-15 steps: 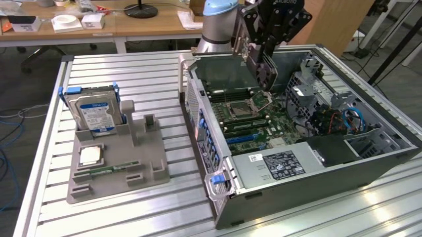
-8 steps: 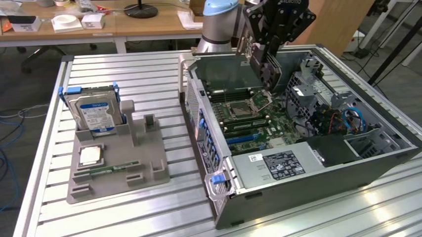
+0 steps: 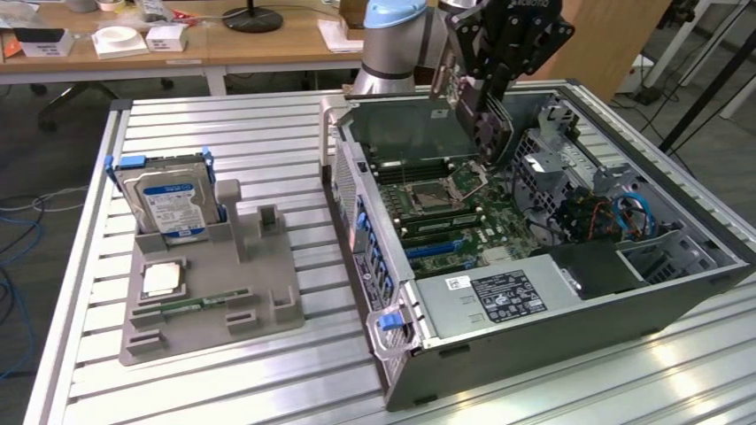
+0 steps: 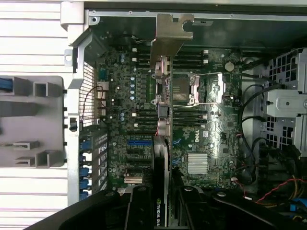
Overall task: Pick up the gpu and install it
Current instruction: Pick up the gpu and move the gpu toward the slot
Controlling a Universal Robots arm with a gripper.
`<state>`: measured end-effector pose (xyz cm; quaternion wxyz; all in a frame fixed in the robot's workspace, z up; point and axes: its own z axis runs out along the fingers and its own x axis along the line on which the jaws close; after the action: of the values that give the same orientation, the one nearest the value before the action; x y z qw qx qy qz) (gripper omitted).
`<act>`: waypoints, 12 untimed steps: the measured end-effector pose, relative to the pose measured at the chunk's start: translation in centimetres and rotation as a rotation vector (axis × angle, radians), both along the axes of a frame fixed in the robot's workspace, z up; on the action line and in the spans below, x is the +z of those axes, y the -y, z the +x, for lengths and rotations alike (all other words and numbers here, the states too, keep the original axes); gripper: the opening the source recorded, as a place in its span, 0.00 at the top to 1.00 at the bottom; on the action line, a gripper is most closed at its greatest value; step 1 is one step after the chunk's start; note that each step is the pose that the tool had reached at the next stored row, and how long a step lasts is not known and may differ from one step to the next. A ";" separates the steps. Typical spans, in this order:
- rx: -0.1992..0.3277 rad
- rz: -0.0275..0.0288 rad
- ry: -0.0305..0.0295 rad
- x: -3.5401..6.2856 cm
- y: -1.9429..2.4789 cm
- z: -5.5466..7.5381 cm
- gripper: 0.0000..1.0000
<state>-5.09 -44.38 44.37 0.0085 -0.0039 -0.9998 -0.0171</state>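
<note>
- On the slatted metal table (image 3: 212, 133), an open computer case (image 3: 614, 305) is laid on its side, taking up the exterior view's right half.
- At the far edge of the table, the arm (image 3: 396, 35) is seen reaching over the case.
- Inside the case, the motherboard (image 3: 473, 221) is exposed, with the processor socket (image 4: 204, 88) near its far end and blue slots nearer the ported wall.
- To the exterior view's left of the case, well apart from it, a grey fixture (image 3: 254, 283) is set on the table.
- A hard drive (image 3: 165, 204) with a blue-white label is stood upright in the fixture's far end; a square chip (image 3: 162, 279) and a narrow green stick (image 3: 189, 305) are laid in the nearer recesses.
- The gpu (image 3: 488, 133) is held upright over the far part of the motherboard, hanging below the gripper (image 3: 482, 93).
- In the wrist view the card is seen edge-on, gripped at its near end between the two black fingers (image 4: 139, 211), one on each face; the jaws are pinched onto it.
- Its silvery bracket (image 4: 170, 33) is pointed away from the jaws, towards the case's far wall.
- The card's lower edge is clear of the board.
</note>
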 end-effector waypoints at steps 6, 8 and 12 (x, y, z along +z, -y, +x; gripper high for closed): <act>0.000 0.0000 0.0000 0.00 0.00 0.8 0.74; 0.000 -0.0001 -0.0001 0.00 0.00 1.0 0.74; 0.000 -0.0001 0.0000 0.00 0.00 1.5 0.74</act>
<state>-3.56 -44.38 44.37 0.0085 -0.0039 -0.9998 -0.0171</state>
